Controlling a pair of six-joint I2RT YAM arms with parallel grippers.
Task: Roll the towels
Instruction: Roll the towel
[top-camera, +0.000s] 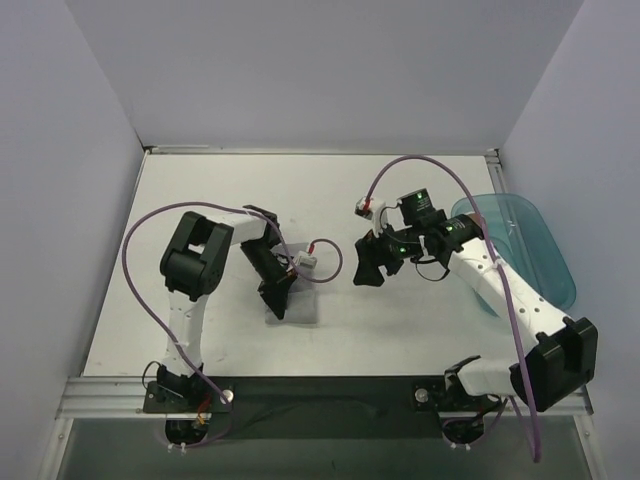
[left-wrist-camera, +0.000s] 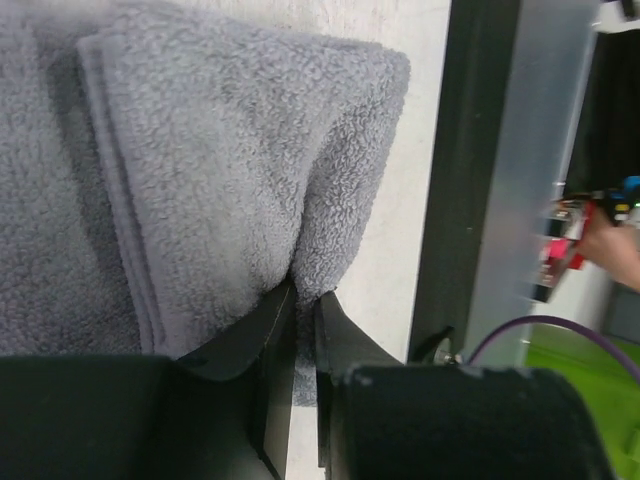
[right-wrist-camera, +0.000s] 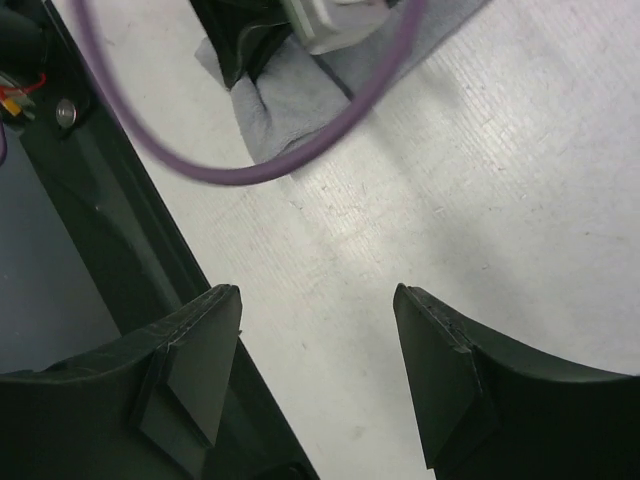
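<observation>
Light: bright, even, diffuse from above | Shadows: faint, soft-edged beneath the arms on the table | Left wrist: grey towel pile sharp, right-hand background blurred and washed out | Right wrist: tabletop scratches crisp, right gripper underlit, its near edges soft.

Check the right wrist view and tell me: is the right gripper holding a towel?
No, the right gripper is open above the table with nothing between its fingers.
</observation>
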